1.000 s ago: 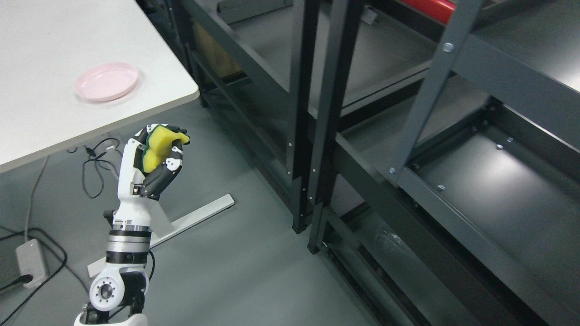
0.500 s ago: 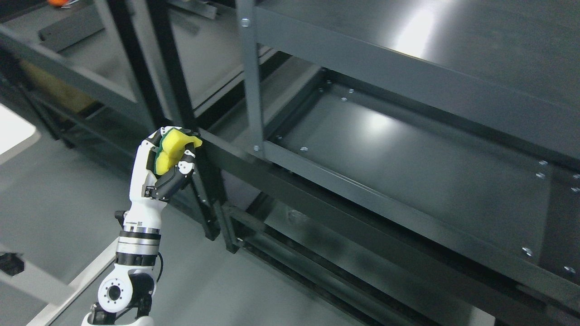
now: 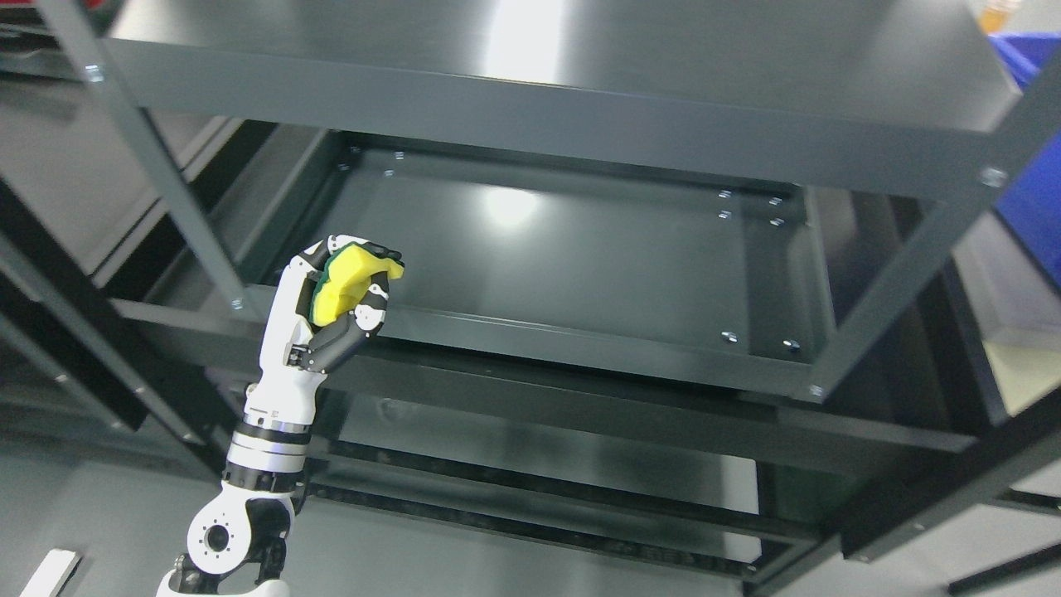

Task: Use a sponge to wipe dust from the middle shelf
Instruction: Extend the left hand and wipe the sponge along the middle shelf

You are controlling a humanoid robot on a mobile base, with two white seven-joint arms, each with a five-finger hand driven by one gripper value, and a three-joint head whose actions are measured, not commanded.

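The left hand [image 3: 336, 298] is raised at the lower left of the head view, with its fingers [image 3: 375, 305] curled tight around a yellow sponge [image 3: 346, 280] whose green scouring layer faces the palm. The sponge is carried clear of every surface; no contact with the rack is made. The dark metal shelving unit [image 3: 530, 108] fills the frame, and the middle shelf [image 3: 580, 249] lies to the right of the hand and beyond it, its front lip [image 3: 580, 336] running just beside the fingers in the picture. Whether the hand stands in front of that lip or above it cannot be settled from a single view. The shelf surface is bare, with bolt heads at its corners and a patch of reflected light near its left rear; no dust can be made out at this resolution. The upper shelf [image 3: 530, 50] overhangs the working space, and a grey upright post [image 3: 166, 178] stands to the left of the hand. The right hand is not seen. The step in hand is judged to be the approach, with wiping not yet begun. For the next move, the sponge would need to be carried forward over the front lip, kept below the upper shelf, lowered flat onto the surface and drawn across it under light pressure.
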